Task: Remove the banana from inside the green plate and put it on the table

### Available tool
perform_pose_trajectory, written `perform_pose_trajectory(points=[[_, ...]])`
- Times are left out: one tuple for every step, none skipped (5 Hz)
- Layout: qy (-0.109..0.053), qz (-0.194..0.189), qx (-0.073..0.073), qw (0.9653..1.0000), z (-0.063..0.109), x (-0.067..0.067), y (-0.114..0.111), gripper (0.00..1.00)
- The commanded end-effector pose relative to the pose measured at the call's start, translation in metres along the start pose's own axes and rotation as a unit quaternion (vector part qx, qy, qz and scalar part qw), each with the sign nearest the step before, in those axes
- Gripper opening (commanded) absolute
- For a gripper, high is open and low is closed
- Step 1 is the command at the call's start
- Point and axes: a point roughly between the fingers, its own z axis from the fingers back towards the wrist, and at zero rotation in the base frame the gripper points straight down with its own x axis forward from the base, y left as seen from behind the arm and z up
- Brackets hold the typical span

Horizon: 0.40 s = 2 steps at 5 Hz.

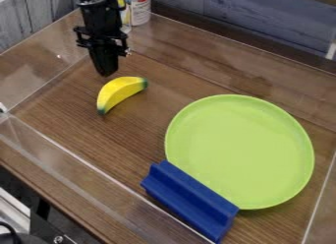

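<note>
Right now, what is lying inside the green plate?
Nothing is visible inside the green plate; its surface looks bare. The banana lies on the table, apart from the plate. A blue block covers the plate's near-left rim, so that small part is hidden.

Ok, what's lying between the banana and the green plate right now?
Nothing: in the camera view only bare wood of the table separates the banana from the green plate. The blue block sits at the plate's near rim, off that line.

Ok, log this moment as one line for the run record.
gripper: shut, empty, pointing down above the table | banana: on the table, outside the green plate | green plate: empty | blue block: at the plate's near edge
</note>
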Motion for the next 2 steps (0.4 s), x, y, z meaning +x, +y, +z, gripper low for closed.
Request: perform_pose_trajectory(points=[[-0.025, -0.01, 0.019, 0.9995, 0.016, 0.0102, 0.0004, 0.0], [-0.024, -0.01, 0.019, 0.9995, 0.0133, 0.0116, 0.0011, 0.0]])
